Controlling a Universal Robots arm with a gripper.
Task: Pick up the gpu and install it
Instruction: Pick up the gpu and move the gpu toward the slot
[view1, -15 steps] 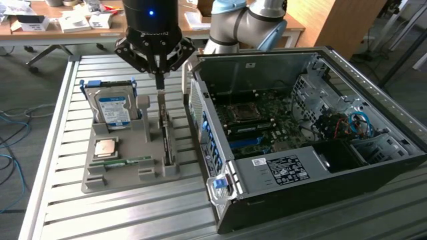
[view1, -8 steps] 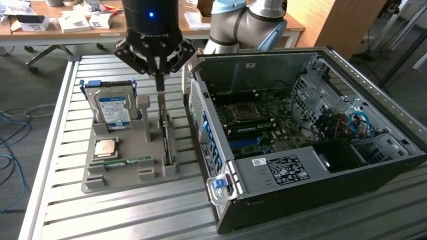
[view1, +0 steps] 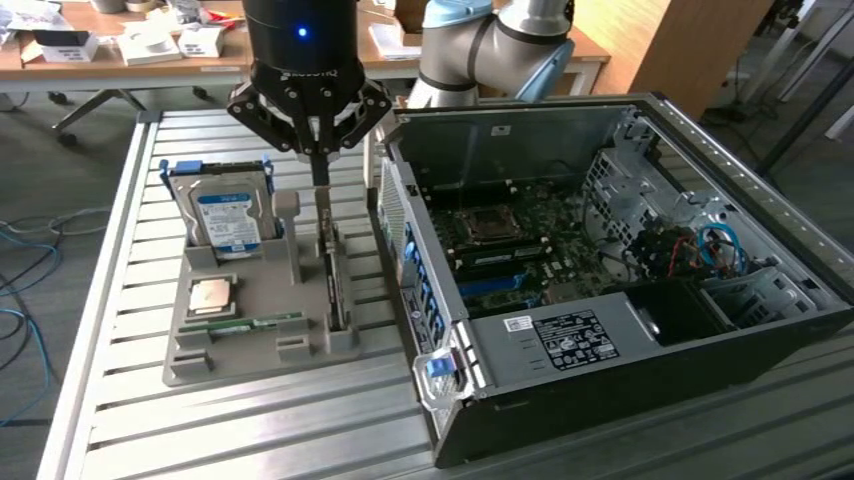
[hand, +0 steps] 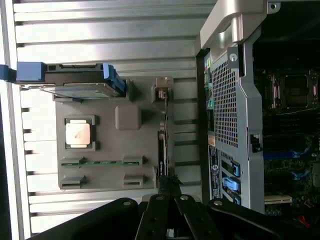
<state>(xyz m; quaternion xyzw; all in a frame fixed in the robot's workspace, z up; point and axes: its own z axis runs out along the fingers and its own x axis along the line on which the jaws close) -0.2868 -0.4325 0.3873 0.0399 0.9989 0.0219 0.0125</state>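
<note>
My gripper (view1: 319, 155) pinches the gpu (view1: 334, 280), upright in the grey tray (view1: 254, 355). A hard drive (view1: 227, 215) flanks one side, the computer case (view1: 534, 420) the other.

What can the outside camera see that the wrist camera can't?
Exterior view extras: desks behind, the arm's elbow, floor cables, the power supply's label. Wrist view extra: the case's mesh back seen face-on. Both: the gpu standing in the tray, the gripper just over it, hard drive, CPU, memory stick, open case.
</note>
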